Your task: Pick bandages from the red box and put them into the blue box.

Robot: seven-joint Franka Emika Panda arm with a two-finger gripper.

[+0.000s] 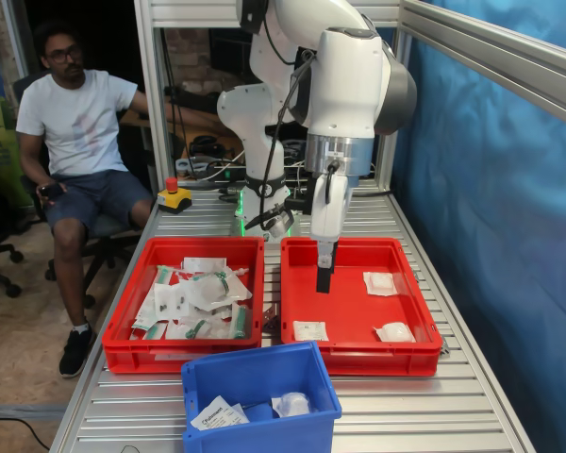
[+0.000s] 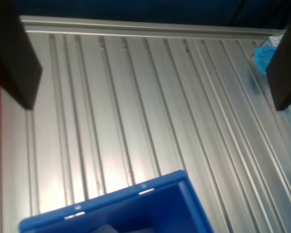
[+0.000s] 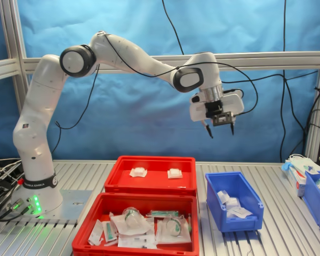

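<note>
The arm [image 3: 122, 56] reaches out high over the ribbed metal table [image 1: 434, 415], with its claw [image 3: 220, 129] hanging in the air well above the boxes, spread wide and holding nothing; the wrist view shows only bare table and a corner of the blue box [image 2: 136, 208] between the two dark fingers [image 2: 12, 53]. In the first exterior view the red box [image 1: 358, 247] lies on the right, mostly bare floor with three bandages [image 1: 380, 282] spread well apart, one far and two near its front wall. Its twin [image 1: 184, 354] to the left is crowded with green-and-white packets. The blue box sits nearest the camera there and already holds a few white pouches. The job now looks like going back for another bandage: I would bring the claw straight down over one pouch, keep clear of the red walls, straddle its puffy middle and close gently, since the slick wrap could slip or bunch.
</note>
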